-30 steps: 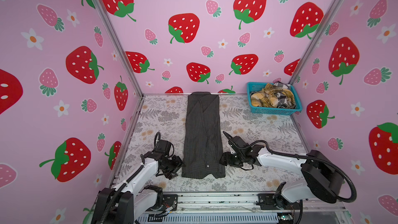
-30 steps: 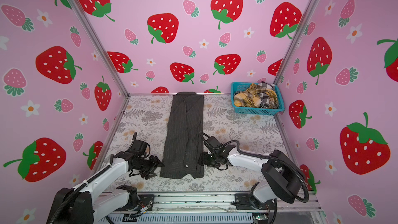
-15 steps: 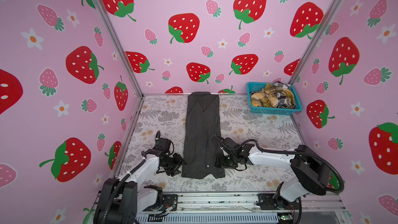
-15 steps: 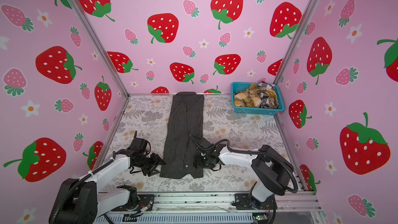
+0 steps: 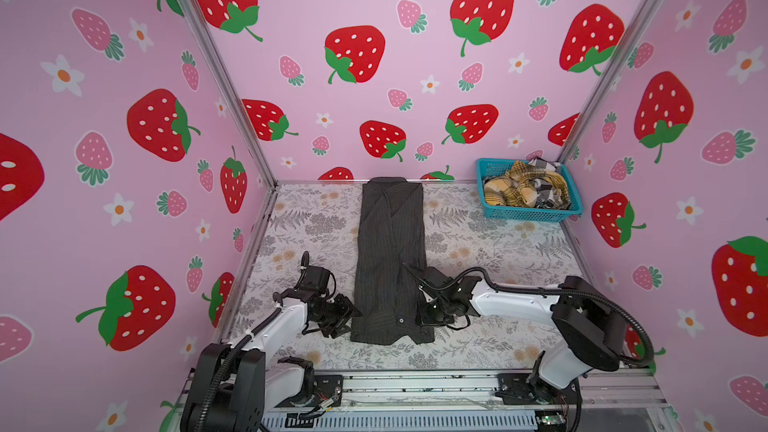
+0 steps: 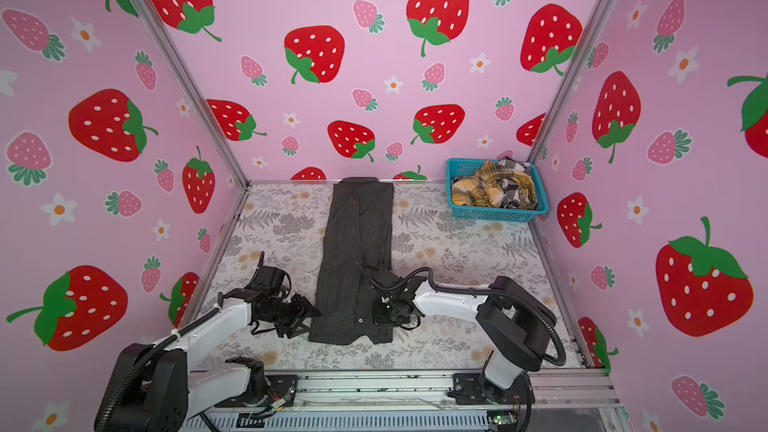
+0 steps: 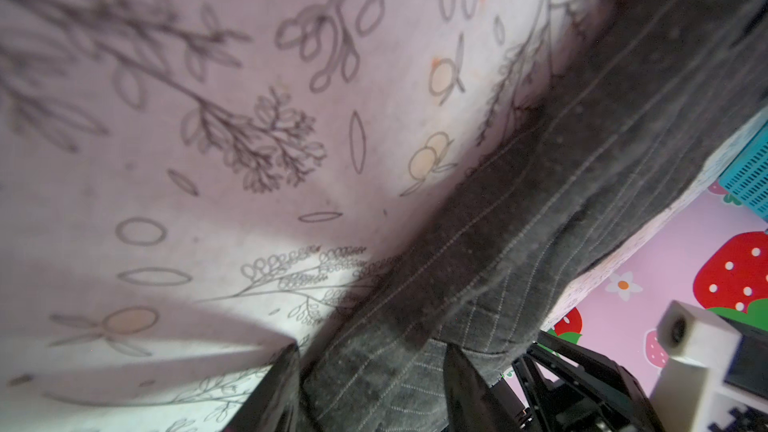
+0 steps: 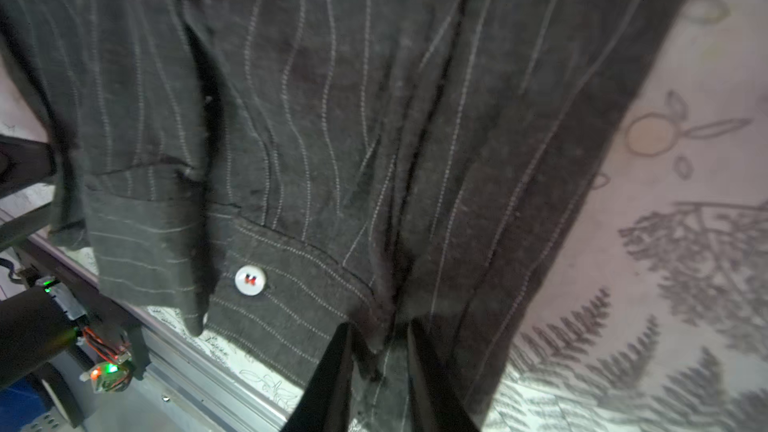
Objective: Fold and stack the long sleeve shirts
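Note:
A dark charcoal pinstriped shirt [image 5: 390, 251] [image 6: 357, 243] lies folded into a long narrow strip down the middle of the floral table. My left gripper [image 5: 351, 317] [image 7: 370, 371] sits low at the strip's near left edge, open, with the cloth's edge between its fingers. My right gripper [image 5: 419, 317] [image 8: 380, 347] is at the near right edge, shut on a pucker of the shirt near a pale button [image 8: 249, 280]. A mustard plaid shirt [image 5: 515, 193] and a black-and-white checked shirt [image 5: 544, 166] lie crumpled in the basket.
The turquoise mesh basket [image 5: 532, 214] [image 6: 496, 214] stands in the back right corner. Pink strawberry walls close off three sides. A metal rail [image 5: 415, 384] runs along the front edge, in front of the shirt's hem.
My right gripper slid left onto the shirt's right edge and closed on the cloth. My left gripper crept right up to the left edge and narrowed a little.

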Robot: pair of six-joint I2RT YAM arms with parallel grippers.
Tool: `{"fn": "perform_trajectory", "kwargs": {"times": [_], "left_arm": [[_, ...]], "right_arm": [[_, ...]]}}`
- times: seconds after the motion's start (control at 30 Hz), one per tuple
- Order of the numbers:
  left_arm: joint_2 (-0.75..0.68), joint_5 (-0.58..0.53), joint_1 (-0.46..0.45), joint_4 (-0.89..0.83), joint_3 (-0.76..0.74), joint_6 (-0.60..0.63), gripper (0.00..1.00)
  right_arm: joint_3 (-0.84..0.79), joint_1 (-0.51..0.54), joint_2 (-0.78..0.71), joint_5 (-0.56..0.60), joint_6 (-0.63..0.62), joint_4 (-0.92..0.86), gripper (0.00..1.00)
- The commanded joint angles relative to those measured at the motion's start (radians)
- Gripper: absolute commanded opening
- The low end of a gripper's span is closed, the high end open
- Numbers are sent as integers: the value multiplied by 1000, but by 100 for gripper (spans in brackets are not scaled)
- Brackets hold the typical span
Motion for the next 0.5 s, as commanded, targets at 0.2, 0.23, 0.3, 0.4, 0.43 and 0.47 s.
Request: {"fn": "perform_trajectory", "kwargs": {"times": [0.2, 0.23, 0.3, 0.4, 0.43, 0.47], "left_arm": [[28, -64, 6, -2, -10, 19, 55], [26, -64, 6, -2, -10, 19, 55], [26, -64, 6, -2, -9, 20, 55], [29, -64, 4, -2, -10, 21, 54], [29, -63, 4, -2, -10, 20, 54], [29, -62, 5, -2, -10, 20, 54]], "right_arm": [[14, 6, -56, 4, 19, -2, 0], [14, 7, -75, 10, 23, -2, 0], [5, 8, -112, 23, 30, -27, 0], [-4, 8, -146, 45, 35, -63, 0], [-15, 8, -156, 45, 40, -64, 0], [-32, 8, -165, 41, 47, -55, 0]]}}
